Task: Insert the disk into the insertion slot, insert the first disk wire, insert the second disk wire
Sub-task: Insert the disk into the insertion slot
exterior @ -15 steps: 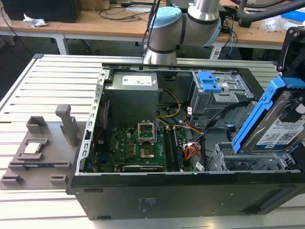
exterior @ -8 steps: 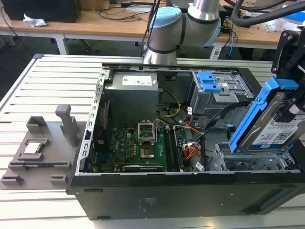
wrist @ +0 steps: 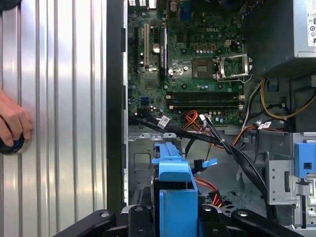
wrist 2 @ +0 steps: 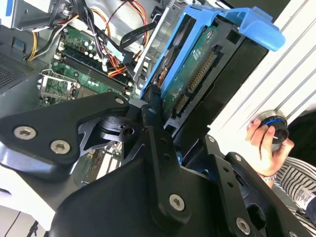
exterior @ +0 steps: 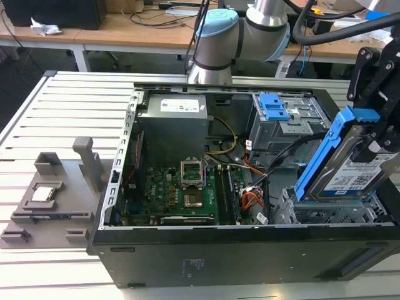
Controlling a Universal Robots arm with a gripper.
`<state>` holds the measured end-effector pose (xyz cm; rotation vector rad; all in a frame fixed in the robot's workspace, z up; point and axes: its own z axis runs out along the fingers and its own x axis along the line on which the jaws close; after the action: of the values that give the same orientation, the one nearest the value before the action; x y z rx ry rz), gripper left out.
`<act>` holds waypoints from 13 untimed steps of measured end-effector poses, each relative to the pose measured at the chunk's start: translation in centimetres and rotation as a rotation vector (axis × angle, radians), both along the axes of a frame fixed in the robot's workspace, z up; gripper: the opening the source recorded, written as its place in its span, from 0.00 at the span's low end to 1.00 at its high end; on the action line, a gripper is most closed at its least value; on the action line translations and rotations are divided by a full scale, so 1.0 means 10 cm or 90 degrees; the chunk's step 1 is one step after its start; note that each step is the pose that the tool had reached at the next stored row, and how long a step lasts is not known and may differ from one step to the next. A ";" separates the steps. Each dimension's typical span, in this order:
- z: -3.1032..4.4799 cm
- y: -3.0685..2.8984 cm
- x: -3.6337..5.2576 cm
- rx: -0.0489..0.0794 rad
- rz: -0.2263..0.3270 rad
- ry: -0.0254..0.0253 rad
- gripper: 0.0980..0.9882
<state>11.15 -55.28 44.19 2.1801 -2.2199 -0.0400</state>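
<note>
The end effector is clenched on the disk, gripping its blue frame and holding it tilted on edge, with the label facing the exterior view's near side. The disk hangs just above the grey perforated slot in the corner of the open computer case at the exterior view's right, not yet seated in it. On the slatted counter just outside the case wall, a person's hand rests on a round knob.

Disk & person's hand cut off by edges, first wrist view.
</note>
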 end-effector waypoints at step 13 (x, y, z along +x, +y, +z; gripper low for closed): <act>-0.126 0.053 -0.032 0.000 0.000 0.0000 0.30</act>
<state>10.84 -54.74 42.93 2.1799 -2.2200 -0.0400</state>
